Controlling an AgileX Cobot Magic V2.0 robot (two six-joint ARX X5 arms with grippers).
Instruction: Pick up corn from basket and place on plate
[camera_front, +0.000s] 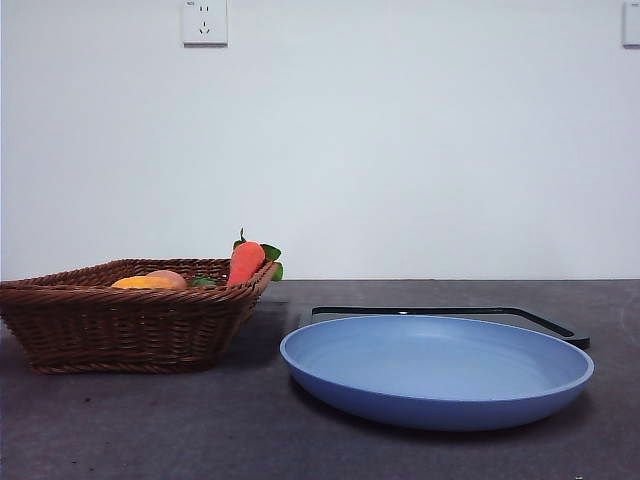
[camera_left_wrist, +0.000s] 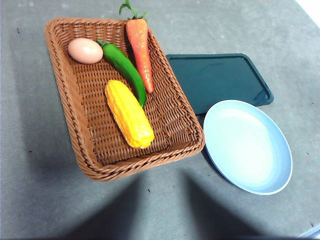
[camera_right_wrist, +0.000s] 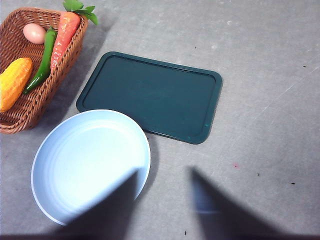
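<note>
- Front view is showing me the plate (camera_front: 437, 372) sitting nearest, bare, with the black tray (camera_front: 450, 313) lying just behind it.
- I am seeing the corn (camera_left_wrist: 129, 114) lying in the basket (camera_left_wrist: 75, 115), beside a green pepper (camera_left_wrist: 124, 67), carrot (camera_left_wrist: 139, 47) and egg (camera_left_wrist: 85, 50).
- I am holding both grippers high above the table; left gripper (camera_left_wrist: 162, 210) and right gripper (camera_right_wrist: 165, 210) are slightly open, gripping nothing.

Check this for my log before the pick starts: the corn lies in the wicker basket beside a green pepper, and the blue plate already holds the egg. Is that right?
Not quite. The egg is in the wicker basket with the corn, green pepper and carrot; the blue plate holds nothing. The left wrist view shows this. The rest stands.
</note>
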